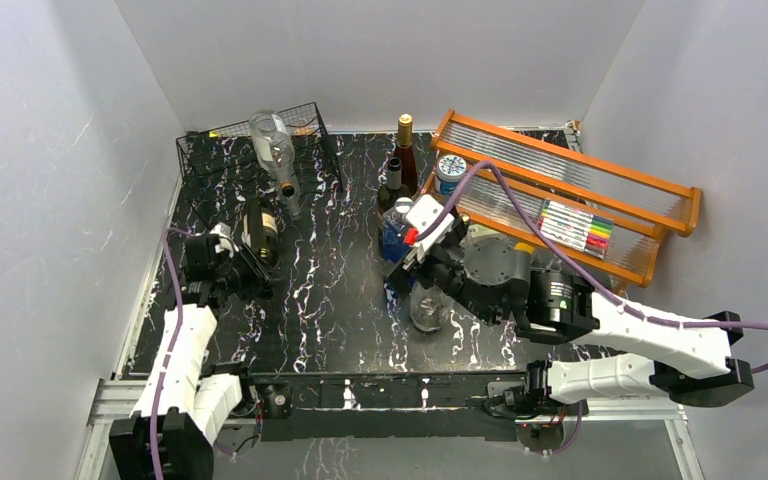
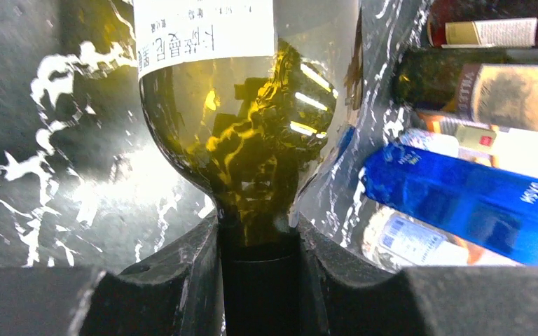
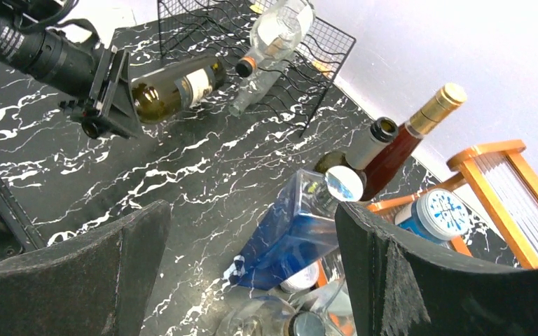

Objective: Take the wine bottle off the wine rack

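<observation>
Left hand (image 2: 258, 253) clamps wine bottle (image 2: 245, 140); white label (image 2: 207, 28), Chinese print.

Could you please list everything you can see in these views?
wine rack: one, black wire, back left
clear bottles: colourless, two lying in rack, another centre front
wine bottle: one, olive green, in front of rack
red bottle: one, gold cap, centre back
dark bottle: one, beside red bottle
blue bottle: one, centre
jar: one, white-blue lid, by shelf
shelf: one, orange wood, right
marker pack: one, multicoloured, on shelf
table: one, black marbled
left gripper: shut on wine bottle's neck
right gripper: open, above blue bottle
</observation>
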Motion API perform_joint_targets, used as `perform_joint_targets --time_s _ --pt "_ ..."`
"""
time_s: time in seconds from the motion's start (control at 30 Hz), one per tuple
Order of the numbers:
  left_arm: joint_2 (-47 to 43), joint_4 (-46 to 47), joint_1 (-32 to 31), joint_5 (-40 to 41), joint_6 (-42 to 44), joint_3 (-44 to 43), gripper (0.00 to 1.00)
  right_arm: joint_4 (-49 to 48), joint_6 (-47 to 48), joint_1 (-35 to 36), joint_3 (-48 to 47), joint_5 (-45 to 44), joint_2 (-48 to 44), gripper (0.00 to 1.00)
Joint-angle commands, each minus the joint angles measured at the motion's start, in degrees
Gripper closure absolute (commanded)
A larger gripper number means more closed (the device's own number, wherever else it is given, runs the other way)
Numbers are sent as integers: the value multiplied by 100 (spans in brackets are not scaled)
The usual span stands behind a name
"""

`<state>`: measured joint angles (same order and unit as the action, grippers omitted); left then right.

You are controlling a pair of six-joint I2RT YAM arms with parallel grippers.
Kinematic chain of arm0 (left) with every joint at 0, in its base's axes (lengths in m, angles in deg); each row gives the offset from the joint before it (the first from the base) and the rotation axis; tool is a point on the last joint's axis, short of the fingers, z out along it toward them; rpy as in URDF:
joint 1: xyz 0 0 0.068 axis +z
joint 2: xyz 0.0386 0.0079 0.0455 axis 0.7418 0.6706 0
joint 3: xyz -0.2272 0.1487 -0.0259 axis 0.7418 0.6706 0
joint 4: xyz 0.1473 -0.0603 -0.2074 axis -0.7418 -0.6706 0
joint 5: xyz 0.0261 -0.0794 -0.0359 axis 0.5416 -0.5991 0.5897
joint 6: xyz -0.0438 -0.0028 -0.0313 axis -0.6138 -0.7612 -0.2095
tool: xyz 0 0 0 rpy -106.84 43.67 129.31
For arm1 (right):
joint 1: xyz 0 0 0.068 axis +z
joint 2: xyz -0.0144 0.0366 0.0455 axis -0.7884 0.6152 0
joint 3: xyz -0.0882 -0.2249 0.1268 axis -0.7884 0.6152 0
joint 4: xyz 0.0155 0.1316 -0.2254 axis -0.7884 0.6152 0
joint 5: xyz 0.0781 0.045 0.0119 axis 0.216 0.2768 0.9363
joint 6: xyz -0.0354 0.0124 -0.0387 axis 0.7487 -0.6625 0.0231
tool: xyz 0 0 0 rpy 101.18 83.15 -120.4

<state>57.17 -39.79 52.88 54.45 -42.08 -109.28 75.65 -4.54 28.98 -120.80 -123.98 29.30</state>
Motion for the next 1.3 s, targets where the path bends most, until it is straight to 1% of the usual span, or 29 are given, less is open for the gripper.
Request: perform_joint_targets --time_s 0.0,0.1,0.23,0.37,0.47,0.6,0.73,0.87,0.93,1.03,1.13,1.27 --pt "-588 196 -25 -806 -407 103 87 -358 235 2 -477 120 309 2" --pt "-782 82 -40 -967 -519 107 87 -360 308 0 -673 218 561 2" --pt "-781 -203 -116 -1149 -472 18 87 -476 428 2 -948 491 907 2" --pt "-832 -275 -344 -1250 -587 6 87 -678 518 1 -1148 865 1241 2" --pt "-858 -295 -563 -1401 -704 -16 87 -1053 725 2 -1046 1290 1412 2" --pt "-890 -674 -837 -1337 -470 -208 86 -1366 929 1 -828 2095 1632 2" --pt "-872 -1099 -993 -1374 -256 -335 85 -1645 1173 10 -450 2567 1794 2" --pt "-1002 -1460 -1126 -1444 -234 -368 86 -2069 1610 20 20 2889 1890 2" --pt "-1062 -1579 -1200 -1538 -277 -359 87 -2395 1980 19 394 3151 1849 2" --pt "-1084 -1773 -1336 -1709 -417 -397 89 -3237 2823 20 1208 3731 1758 2" --pt "-1079 -2019 -1539 -1776 -348 -559 90 -3793 3015 17 1584 3755 1834 2" --pt "-973 -2371 -1803 -1642 -62 -694 89 -3972 3137 20 1853 3713 1919 2"
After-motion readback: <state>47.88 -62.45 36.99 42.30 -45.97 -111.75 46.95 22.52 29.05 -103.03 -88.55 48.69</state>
